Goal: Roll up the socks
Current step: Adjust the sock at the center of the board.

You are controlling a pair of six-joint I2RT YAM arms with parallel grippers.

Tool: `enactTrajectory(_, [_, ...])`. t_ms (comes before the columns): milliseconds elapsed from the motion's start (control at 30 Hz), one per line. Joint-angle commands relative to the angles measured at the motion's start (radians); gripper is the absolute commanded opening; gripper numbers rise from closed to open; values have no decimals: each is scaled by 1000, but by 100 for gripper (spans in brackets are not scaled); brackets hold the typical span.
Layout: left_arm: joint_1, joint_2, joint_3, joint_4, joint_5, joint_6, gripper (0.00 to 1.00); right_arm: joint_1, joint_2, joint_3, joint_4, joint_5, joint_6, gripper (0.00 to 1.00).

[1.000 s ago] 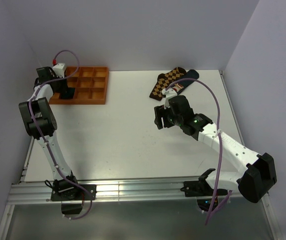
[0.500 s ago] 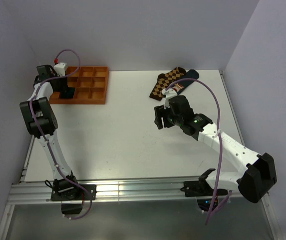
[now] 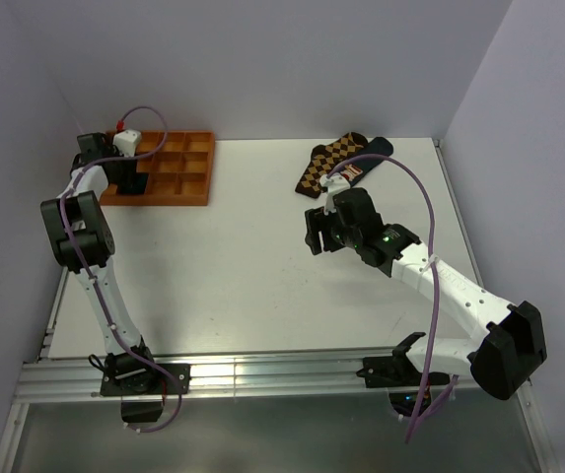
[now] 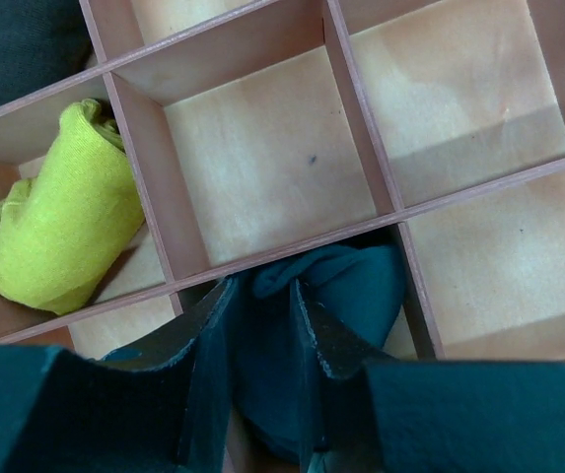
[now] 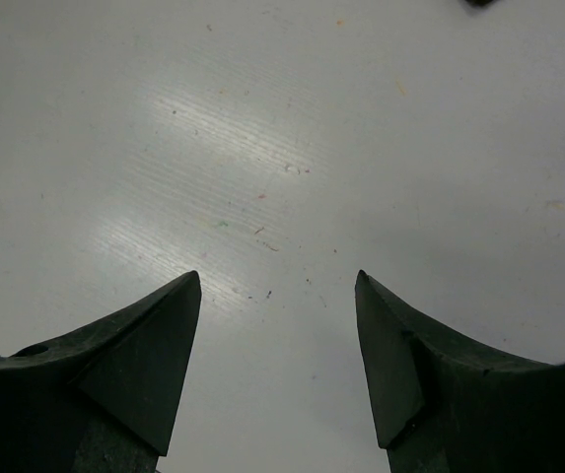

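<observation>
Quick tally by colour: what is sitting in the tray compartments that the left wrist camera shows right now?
yellow-green rolled sock: 1
dark teal rolled sock: 1
dark fabric, cropped at the corner, kind unclear: 1
Total: 3

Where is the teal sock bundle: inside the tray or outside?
Inside: the teal sock bundle lies in a tray compartment, dividers around it.

No lettering, number, brand or sign can be read in any view. The dark teal rolled sock bundle point(image 4: 346, 296), the orange wooden grid tray point(image 4: 272, 168) at the far left and the white worktop point(image 3: 243, 266) show no legible marks.
</observation>
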Motion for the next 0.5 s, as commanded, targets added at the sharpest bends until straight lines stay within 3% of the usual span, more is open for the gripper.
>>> enactTrajectory(0, [-6, 52, -21, -141, -6, 34, 33, -5, -23, 16, 9, -2, 9, 71])
enactTrajectory(333, [-18, 93, 27, -171, -59, 33, 45, -5, -18, 19, 3, -2, 18, 70])
enactTrajectory(467, [-17, 14, -11, -123, 16, -33, 50, -5, -34, 29, -16, -2, 21, 69])
